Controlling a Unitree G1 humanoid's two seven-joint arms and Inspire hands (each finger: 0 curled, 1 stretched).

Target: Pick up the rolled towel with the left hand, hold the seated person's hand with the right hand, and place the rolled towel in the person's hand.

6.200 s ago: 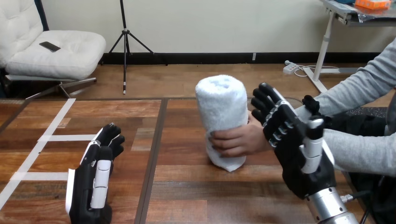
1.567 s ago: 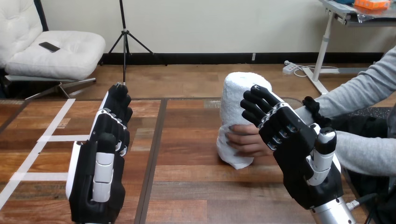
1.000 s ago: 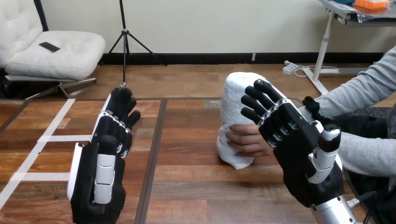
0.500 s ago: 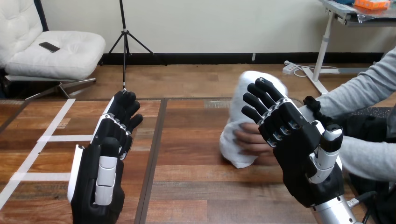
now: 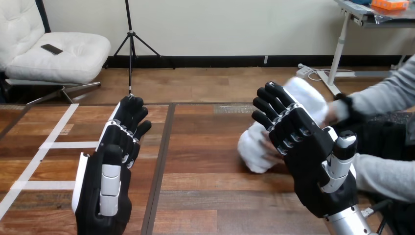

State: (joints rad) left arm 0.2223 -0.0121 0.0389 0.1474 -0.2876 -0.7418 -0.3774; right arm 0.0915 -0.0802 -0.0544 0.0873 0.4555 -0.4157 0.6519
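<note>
The white rolled towel [image 5: 254,147] leans over to the right, its lower end on the table at centre right. The person's hand [image 5: 268,141] grips it from the right, mostly hidden behind my right hand. A second hand of the person [image 5: 335,111] hovers near the towel's upper end [image 5: 308,93]. My right hand [image 5: 306,152] is raised in front of the towel, fingers straight and spread, touching nothing. On the left my left hand [image 5: 110,171] is raised over the table, fingers straight, well apart from the towel.
White tape lines [image 5: 49,145] mark the wooden table [image 5: 195,196] at the left. A dark seam [image 5: 161,161] runs down the tabletop between my two hands. The person's grey sleeves [image 5: 386,171] come in from the right edge.
The person has tipped the towel from upright over to the right and drawn it that way, a second hand coming to its top. My left hand rose higher over the table earlier; both now hold still.
</note>
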